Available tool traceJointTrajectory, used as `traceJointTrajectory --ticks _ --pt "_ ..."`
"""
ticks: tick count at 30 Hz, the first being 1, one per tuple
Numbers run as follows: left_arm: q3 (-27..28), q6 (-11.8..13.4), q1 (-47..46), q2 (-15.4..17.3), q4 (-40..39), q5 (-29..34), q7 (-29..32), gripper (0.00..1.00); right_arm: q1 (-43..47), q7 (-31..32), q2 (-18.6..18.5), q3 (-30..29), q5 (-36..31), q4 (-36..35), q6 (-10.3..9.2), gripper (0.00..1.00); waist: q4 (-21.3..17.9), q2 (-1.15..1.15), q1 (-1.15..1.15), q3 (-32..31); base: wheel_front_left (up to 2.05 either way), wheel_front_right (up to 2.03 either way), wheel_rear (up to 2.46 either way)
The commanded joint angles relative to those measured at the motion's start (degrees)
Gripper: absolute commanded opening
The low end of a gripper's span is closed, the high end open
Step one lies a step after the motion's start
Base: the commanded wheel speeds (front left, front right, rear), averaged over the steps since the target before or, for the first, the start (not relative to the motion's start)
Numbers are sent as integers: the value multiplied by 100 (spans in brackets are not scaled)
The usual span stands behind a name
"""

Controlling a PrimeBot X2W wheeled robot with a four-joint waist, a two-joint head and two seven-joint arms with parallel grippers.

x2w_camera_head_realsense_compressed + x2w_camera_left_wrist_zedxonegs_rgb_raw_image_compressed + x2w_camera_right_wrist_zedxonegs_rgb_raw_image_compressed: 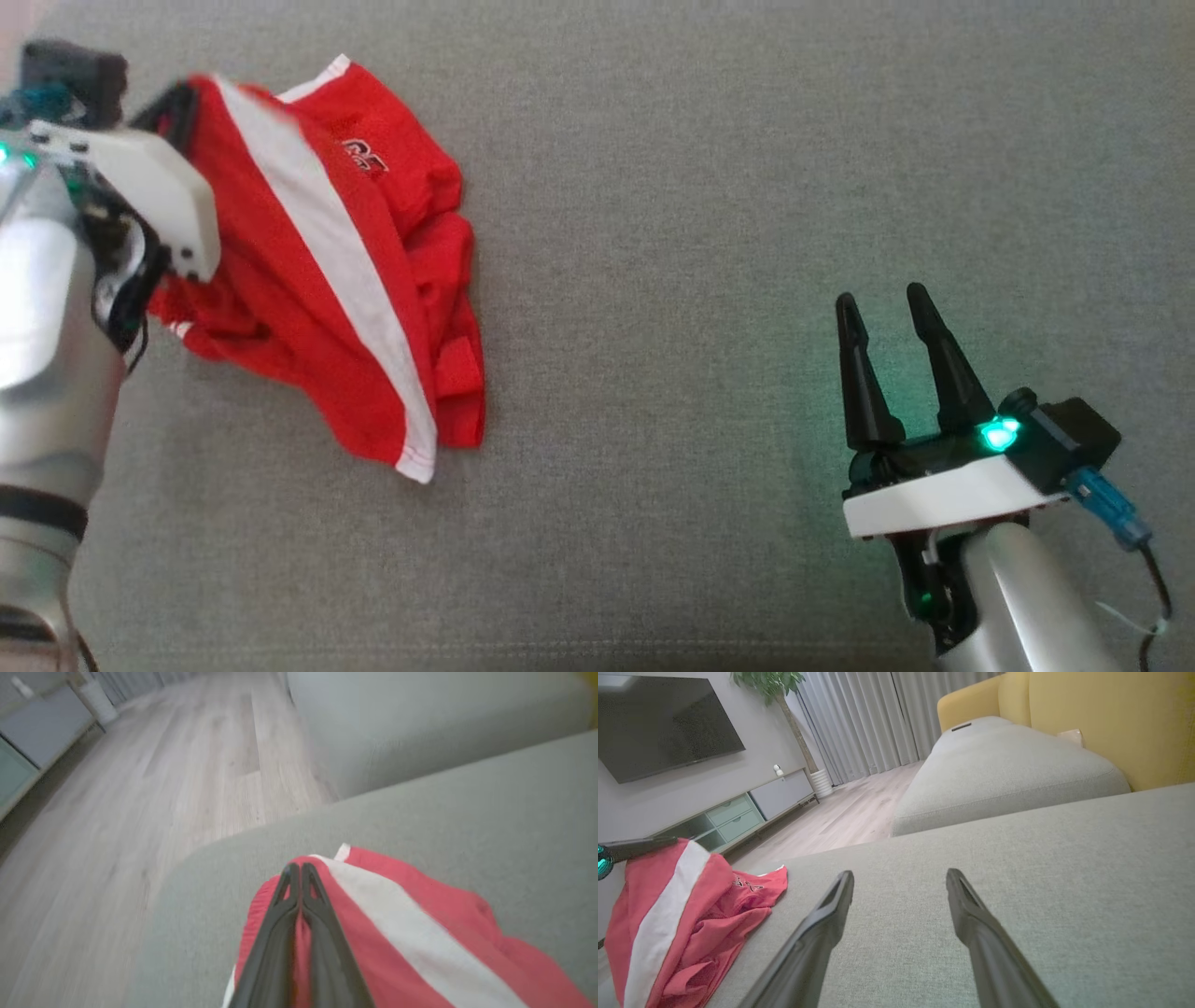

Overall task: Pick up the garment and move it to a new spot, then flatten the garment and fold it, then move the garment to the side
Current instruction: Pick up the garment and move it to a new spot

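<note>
The left fingers [299, 877] are pinched narrow on an edge of the red mesh garment with a broad white stripe [280, 308]. That edge is held raised, and the rest drapes below them onto the grey fabric sofa cushion [700, 187]. The right fingers [920, 308] stand wide, holding nothing, with the garment well apart to their left.

**Head view:** from above, looking steeply down on the grey cushion [709, 187]; right gripper [880, 294] at 4 o'clock.
**Left wrist view:** very near, sighting along the left gripper [300, 867], facing past the cushion's edge to the wooden floor [140, 788] at 10 o'clock.
**Right wrist view:** low, skimming the cushion toward the television [663, 718] at 10 o'clock.
All three views share the red garment [271, 317] and the cushion beneath it.
</note>
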Motion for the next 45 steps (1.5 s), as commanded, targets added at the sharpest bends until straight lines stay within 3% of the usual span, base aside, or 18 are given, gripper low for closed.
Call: traceJointTrajectory --ticks 1,9,21,31,40,45 --pt "262 82 -432 265 -243 6 -270 0 -108 -52 -25 142 40 -152 -5 100 11 0 0 -118 0 0 0" --pt "414 224 -457 39 -918 -99 -1361 0 149 -52 -25 79 89 -88 -5 100 73 0 0 -658 0 0 0" --pt "452 370 109 -247 -2541 -321 -1520 0 283 -52 -25 123 136 -59 -5 100 -139 0 0 -1038 0 0 0" --pt "67 541 264 -838 -3484 -465 -1077 0 159 -52 -25 236 293 -229 -5 100 -1000 0 0 -1002 0 0 0" --pt "-218 653 -323 -1603 -3292 -502 -1081 0 -105 -52 -25 452 619 -493 -5 100 -2219 0 0 -736 0 0 0" --pt "-232 712 -823 -1910 -3013 -711 -1394 0 -190 -52 -25 392 745 -627 -5 100 -2578 0 0 -595 0 0 0"
